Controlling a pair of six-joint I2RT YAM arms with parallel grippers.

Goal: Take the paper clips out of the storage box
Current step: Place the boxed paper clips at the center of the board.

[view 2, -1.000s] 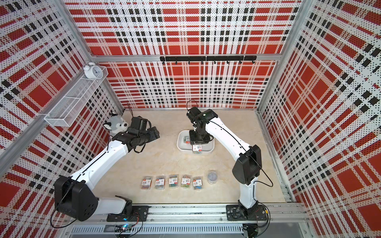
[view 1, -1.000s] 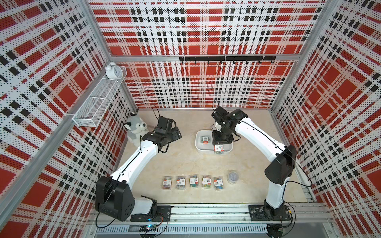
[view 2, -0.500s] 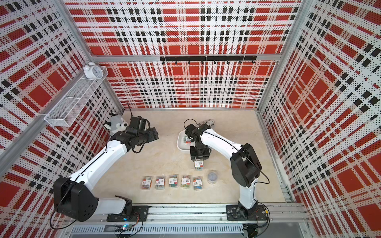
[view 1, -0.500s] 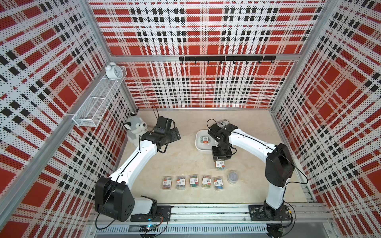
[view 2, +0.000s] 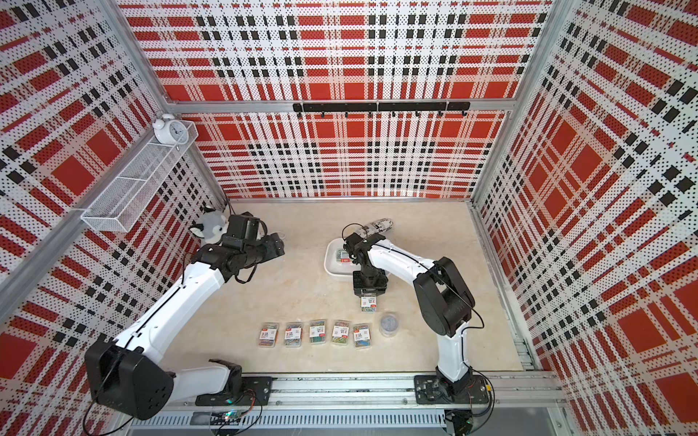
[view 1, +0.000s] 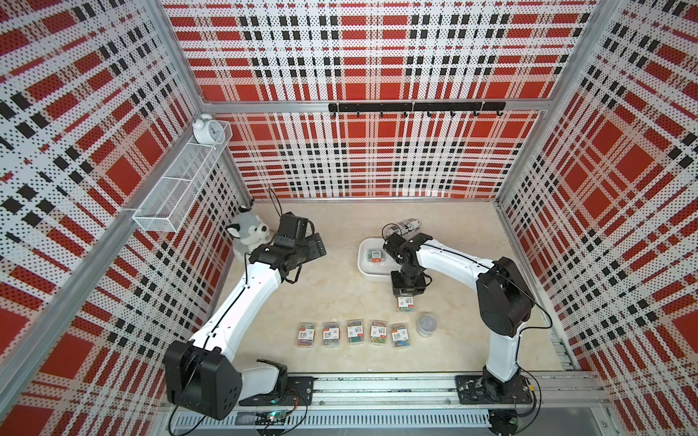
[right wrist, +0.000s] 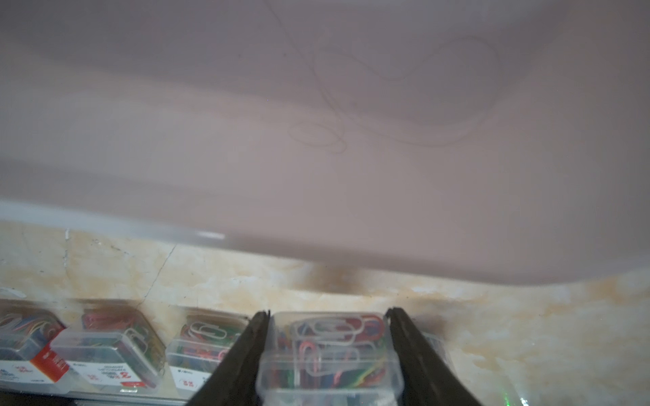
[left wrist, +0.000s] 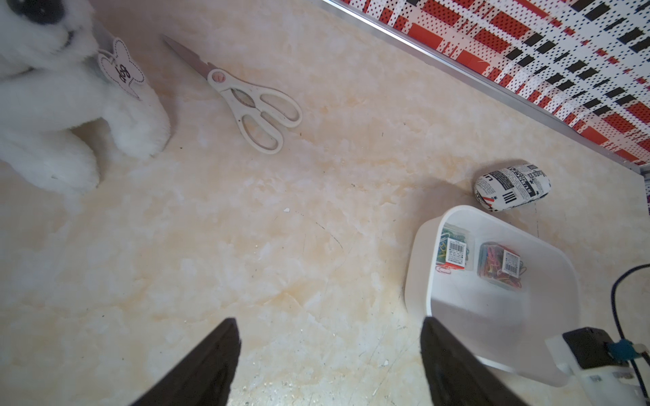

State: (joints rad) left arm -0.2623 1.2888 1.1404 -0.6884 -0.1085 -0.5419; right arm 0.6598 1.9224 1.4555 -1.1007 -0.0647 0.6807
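Observation:
The white storage box stands at mid-table. Two clear cases of paper clips lie inside it in the left wrist view. My right gripper is in front of the box, shut on another clear case of coloured clips. The held case hangs just behind a row of several cases near the front edge. A round clear tub of clips ends that row. My left gripper stands open and empty over bare table, left of the box.
A plush husky sits at the back left, with white scissors beside it. A black-and-white printed pouch lies behind the box. A wire-mesh basket and an alarm clock hang on the left wall.
My right gripper has carried its case out of the box and forward, toward the row at the front. The left arm has barely moved.

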